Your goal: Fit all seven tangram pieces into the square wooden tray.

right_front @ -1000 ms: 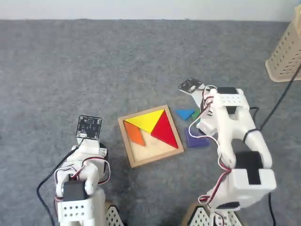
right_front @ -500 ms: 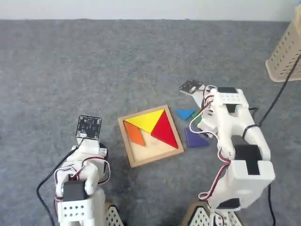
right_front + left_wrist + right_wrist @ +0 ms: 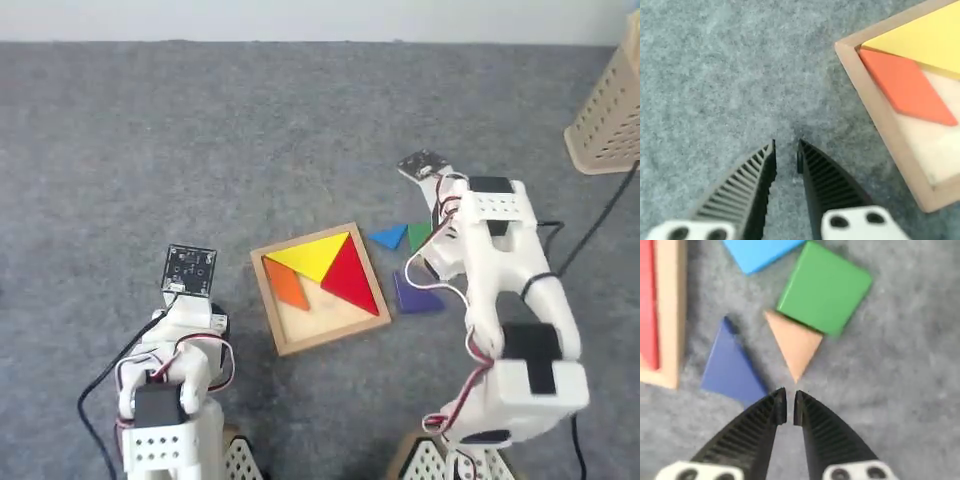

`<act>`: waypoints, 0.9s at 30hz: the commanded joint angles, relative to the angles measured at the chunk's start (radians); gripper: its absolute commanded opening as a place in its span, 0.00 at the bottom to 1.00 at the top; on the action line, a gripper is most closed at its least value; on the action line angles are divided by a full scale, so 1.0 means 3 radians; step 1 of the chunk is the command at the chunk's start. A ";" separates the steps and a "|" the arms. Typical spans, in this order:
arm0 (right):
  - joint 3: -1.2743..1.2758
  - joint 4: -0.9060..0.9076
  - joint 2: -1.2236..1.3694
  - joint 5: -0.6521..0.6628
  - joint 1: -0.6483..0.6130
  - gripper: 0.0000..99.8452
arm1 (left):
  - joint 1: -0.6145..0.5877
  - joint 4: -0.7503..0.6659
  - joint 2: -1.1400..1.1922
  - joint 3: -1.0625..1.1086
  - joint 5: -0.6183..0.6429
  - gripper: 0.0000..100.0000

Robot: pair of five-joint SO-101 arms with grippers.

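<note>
Tray (image 3: pixel 268 305) as before, right gripper (image 3: pixel 789 402) farther

I read the bench (image 3: pixel 200 130) as rough grey carpet-like cloth, the tray (image 3: pixel 884 127) as matt bare wood, the green square (image 3: pixel 825 287) smooth.

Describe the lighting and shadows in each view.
High view: soft, even light; a faint shadow lies inside the rim of the square wooden tray, no glare. Left wrist view: the left end effector darkens the grey carpet just past its tips. Right wrist view: the green square and dark blue triangle throw thin shadows along their edges.
</note>
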 commanded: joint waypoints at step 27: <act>-0.0123 -0.0667 0.0407 0.0194 -0.0269 0.16 | 0.0005 0.0000 -0.0072 -0.0033 0.0026 0.07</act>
